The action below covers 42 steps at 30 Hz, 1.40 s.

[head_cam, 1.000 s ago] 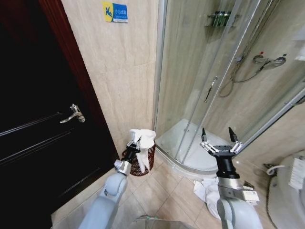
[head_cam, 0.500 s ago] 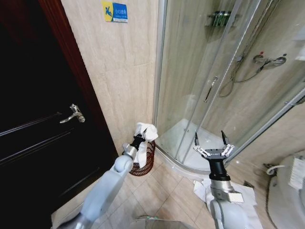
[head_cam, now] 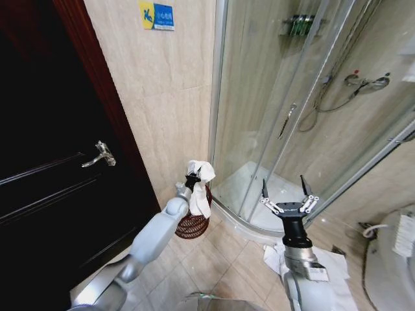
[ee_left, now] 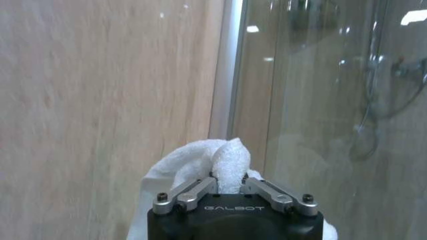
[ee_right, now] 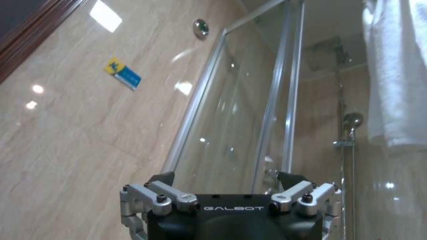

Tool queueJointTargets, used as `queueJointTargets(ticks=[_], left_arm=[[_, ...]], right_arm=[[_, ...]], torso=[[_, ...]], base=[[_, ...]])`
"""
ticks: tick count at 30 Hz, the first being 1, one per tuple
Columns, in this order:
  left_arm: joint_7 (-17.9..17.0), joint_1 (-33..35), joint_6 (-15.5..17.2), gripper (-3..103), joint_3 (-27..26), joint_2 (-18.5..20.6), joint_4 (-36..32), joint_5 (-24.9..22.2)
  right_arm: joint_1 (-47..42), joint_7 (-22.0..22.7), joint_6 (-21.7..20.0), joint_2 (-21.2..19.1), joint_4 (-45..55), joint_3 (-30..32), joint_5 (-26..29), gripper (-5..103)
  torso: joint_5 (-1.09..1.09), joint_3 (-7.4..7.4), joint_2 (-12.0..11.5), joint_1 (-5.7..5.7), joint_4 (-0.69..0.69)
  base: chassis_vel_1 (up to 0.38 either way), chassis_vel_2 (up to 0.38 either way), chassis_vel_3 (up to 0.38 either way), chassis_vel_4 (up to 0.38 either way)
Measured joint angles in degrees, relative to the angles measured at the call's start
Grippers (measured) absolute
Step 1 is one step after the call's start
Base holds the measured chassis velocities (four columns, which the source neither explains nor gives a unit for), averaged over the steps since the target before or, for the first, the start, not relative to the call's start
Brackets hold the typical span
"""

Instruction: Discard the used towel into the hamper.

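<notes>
In a beige-tiled bathroom, the robot's left gripper (head_cam: 192, 176) is pinching a white terry towel (head_cam: 201, 188) between its closed metal fingers (ee_left: 193, 192), holding it directly above the hamper (head_cam: 192, 223). In the left wrist view, a bunched fold of the nubbly cloth is pushing up between the two fingertips, with more of it bulging out to one side of the black gripper body. From the head view, the rest of the towel is hanging down in a limp tail that reaches to the hamper's rim. The hamper, a round basket of dark reddish-brown openwork wicker, is standing on the tiled floor (head_cam: 214, 262) in the corner between the polished stone-look wall (head_cam: 168, 97) and the curved glass shower enclosure (head_cam: 272, 110), just beside the dark wooden door (head_cam: 45, 162). The right gripper (head_cam: 285, 194) is pointing upward in front of the shower's white tray, its fingers (ee_right: 163, 192) spread wide and gripping nothing. More white cloth (head_cam: 279, 259) is lying crumpled on the floor beside the right arm.
</notes>
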Motion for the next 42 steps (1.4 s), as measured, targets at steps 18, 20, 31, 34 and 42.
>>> queueJointTargets(ticks=[18, 20, 31, 34, 42], left_arm=[[2.4, -0.9, -4.7, 6, -0.1, -2.1, 16.6, 5.3], [2.5, -0.6, -4.9, 6, -0.1, -2.1, 17.5, 5.3], [3.9, 0.2, -7.1, 6, -0.5, -2.7, 24.9, 8.5], [4.6, 0.2, -8.0, 6, -0.4, -2.6, 27.8, 11.2], [5.0, 0.0, -7.6, 6, 0.3, -3.4, 31.4, 13.8]], right_arm=[[0.5, -1.3, -2.1, 0.0, 3.8, 0.9, 3.0, 100], [0.6, -1.4, -2.2, 0.0, 3.7, 0.8, 3.0, 100], [0.6, -1.6, -2.3, 0.0, 3.1, 0.7, 3.2, 100], [0.4, -1.6, -2.1, 0.0, 3.0, 0.7, 3.3, 100], [0.1, -1.6, -1.3, 0.0, 2.7, 0.7, 3.3, 100]], torso=[[0.00, -0.01, 0.0, 0.00, 0.01], [0.00, -0.01, 0.0, 0.00, 0.01], [-0.01, -0.01, 0.0, 0.00, 0.01], [-0.01, -0.01, 0.0, -0.01, 0.01], [-0.01, -0.01, 0.0, -0.01, 0.01]], base=[[0.000, 0.000, 0.000, 0.000], [0.000, 0.000, 0.000, 0.000], [0.000, 0.000, 0.000, 0.000], [0.000, 0.000, 0.000, 0.000], [0.000, 0.000, 0.000, 0.000]])
